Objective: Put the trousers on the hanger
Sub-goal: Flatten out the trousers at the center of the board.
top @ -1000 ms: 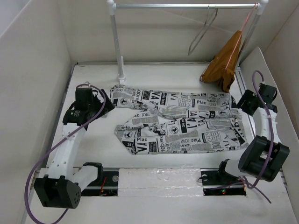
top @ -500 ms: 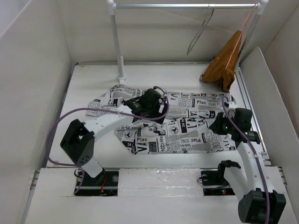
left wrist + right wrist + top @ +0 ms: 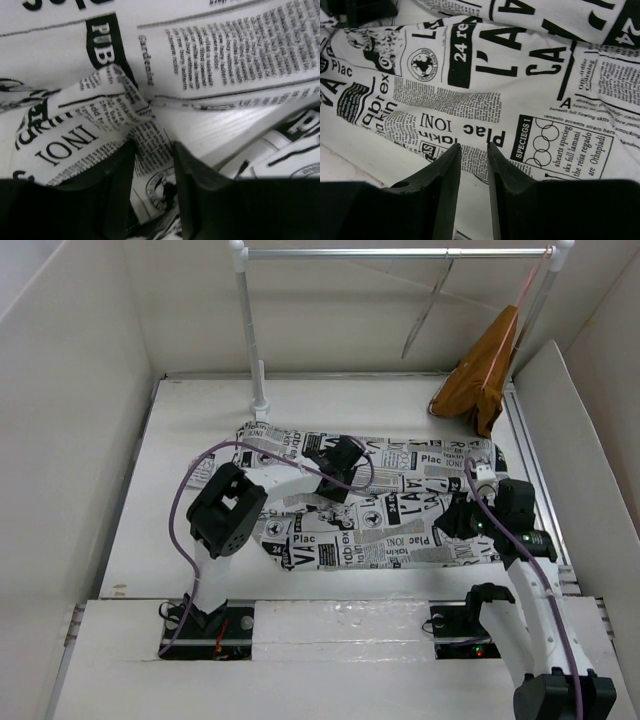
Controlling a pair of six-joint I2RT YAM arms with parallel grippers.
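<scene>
The trousers (image 3: 400,495), white with black newspaper print, lie spread flat across the table's middle. My left gripper (image 3: 335,462) is down on their upper middle. In the left wrist view its jaws (image 3: 153,145) are narrowed on a raised fold of the trousers (image 3: 100,115), and cloth fills the gap. My right gripper (image 3: 452,523) is at the near right hem. In the right wrist view its fingers (image 3: 473,146) stand slightly apart over the flat hem (image 3: 485,100), with bare table between them. The hanger (image 3: 426,312), thin grey wire, hangs from the rail at the back.
The metal rail (image 3: 350,253) on its white post (image 3: 252,340) crosses the back. An orange-brown garment (image 3: 480,380) on a pinkish hanger hangs at the rail's right end, down to the table. White walls (image 3: 70,440) enclose the table closely on both sides.
My left arm has swung from the table's left side onto the trousers' middle and closed down on a fold. My right arm has come in from the far right to the near hem.
</scene>
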